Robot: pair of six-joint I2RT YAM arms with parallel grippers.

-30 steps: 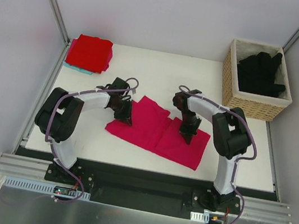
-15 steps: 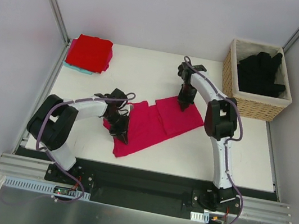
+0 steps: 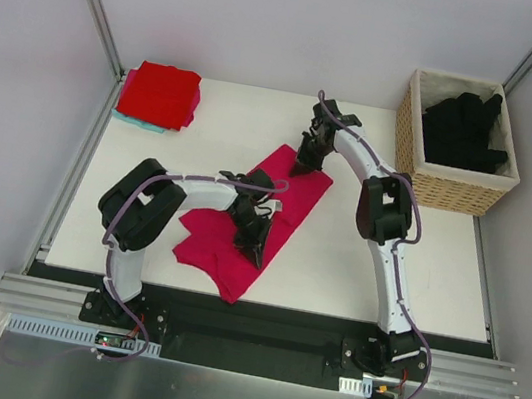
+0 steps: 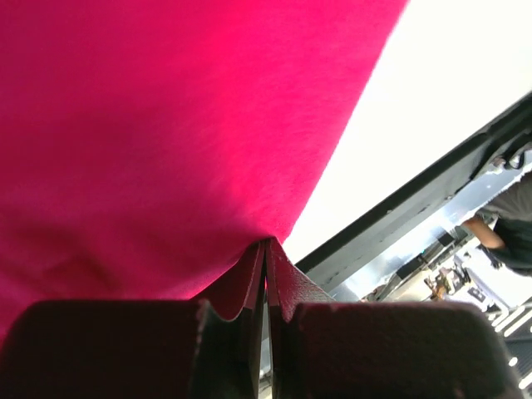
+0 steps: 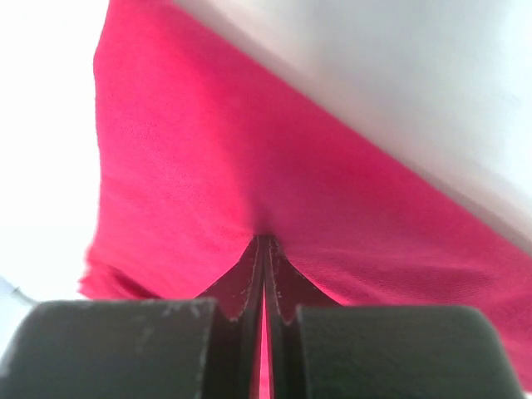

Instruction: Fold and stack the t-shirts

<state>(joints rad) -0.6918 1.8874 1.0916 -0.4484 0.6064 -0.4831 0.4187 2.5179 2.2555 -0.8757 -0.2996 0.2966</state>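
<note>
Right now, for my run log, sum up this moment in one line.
step: mid-fold | left gripper: shut on magenta t-shirt | right gripper: shut on magenta t-shirt | black t-shirts: in basket

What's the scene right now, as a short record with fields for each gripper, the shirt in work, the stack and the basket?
left gripper: shut on the magenta shirt, close to its near end
right gripper: shut on the magenta shirt's far end
magenta shirt: partly folded, lying diagonally mid-table
red shirt: folded, far left corner, resting on a teal item
basket: far right, holding black shirts
table: white
</note>
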